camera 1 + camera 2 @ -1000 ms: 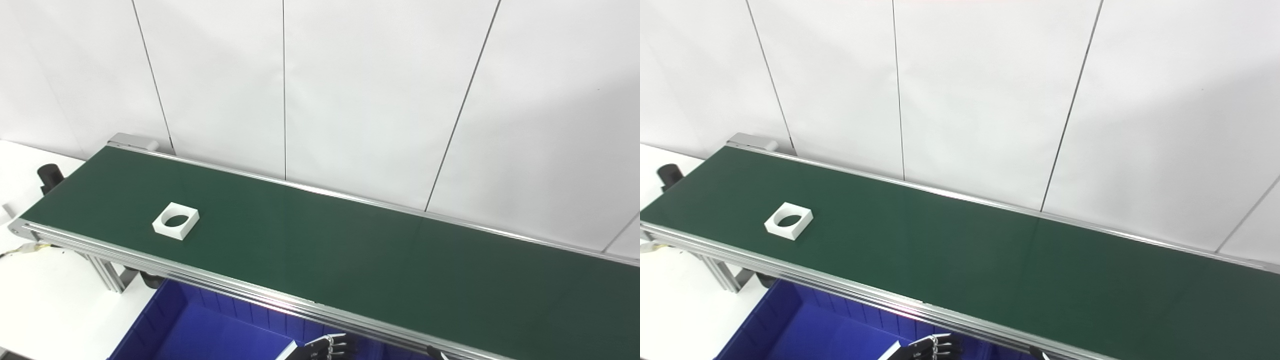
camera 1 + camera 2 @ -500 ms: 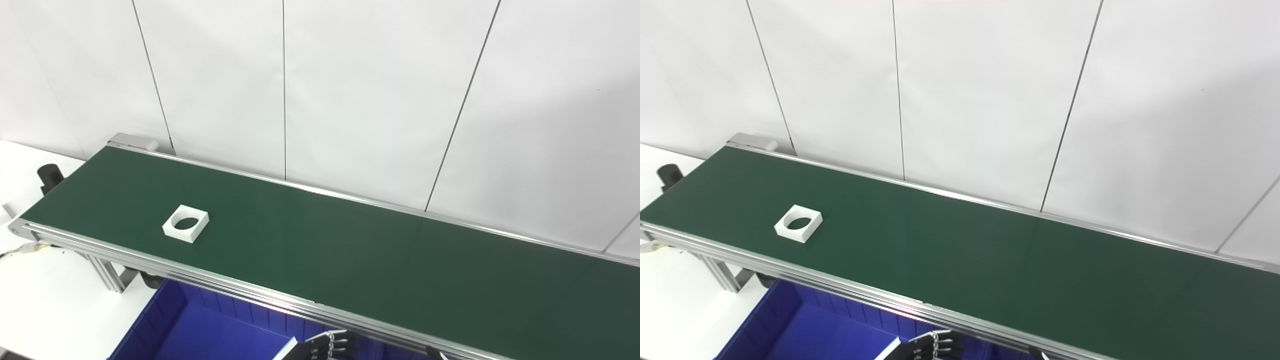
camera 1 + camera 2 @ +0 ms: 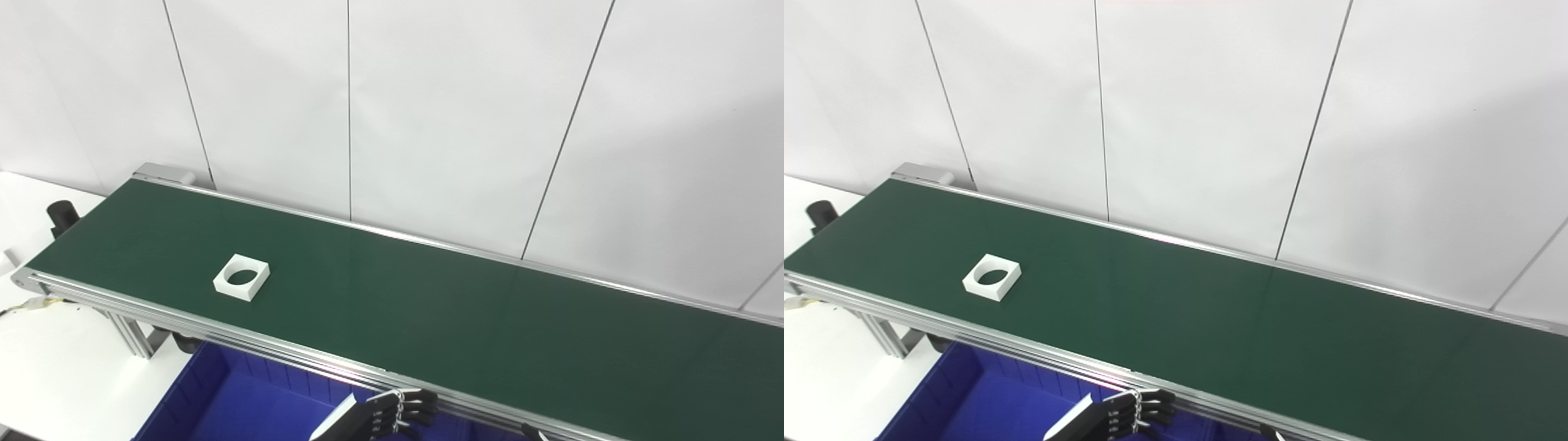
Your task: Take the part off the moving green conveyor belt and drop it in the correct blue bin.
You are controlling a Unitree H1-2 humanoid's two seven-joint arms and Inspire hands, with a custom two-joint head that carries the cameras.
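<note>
A white panelled wall (image 3: pixel 465 110) fills the upper half of the scene, its seams running down to the conveyor. The green conveyor belt (image 3: pixel 429 306) runs in a long diagonal from upper left to lower right, framed by aluminium side rails (image 3: pixel 275 352), its left end standing on a metal leg (image 3: pixel 131 337) over a white table (image 3: pixel 49 373). Below the near rail, at the bottom edge, lies a blue bin (image 3: pixel 245 404), of which only the left wall and part of the ribbed inside show. The left hand (image 3: pixel 383 416) sits low over that bin, just below the near rail, holding nothing, its dark fingers (image 3: pixel 416 409) extended side by side toward the right. Of the right hand only a dark sliver (image 3: pixel 531 432) shows at the bottom edge, so whether its fingers are apart or together cannot be told. The part (image 3: pixel 241 277), a flat white square block with a round hole through its middle, lies on the belt's left portion, closer to the near rail than the far one, well apart from both hands.
</note>
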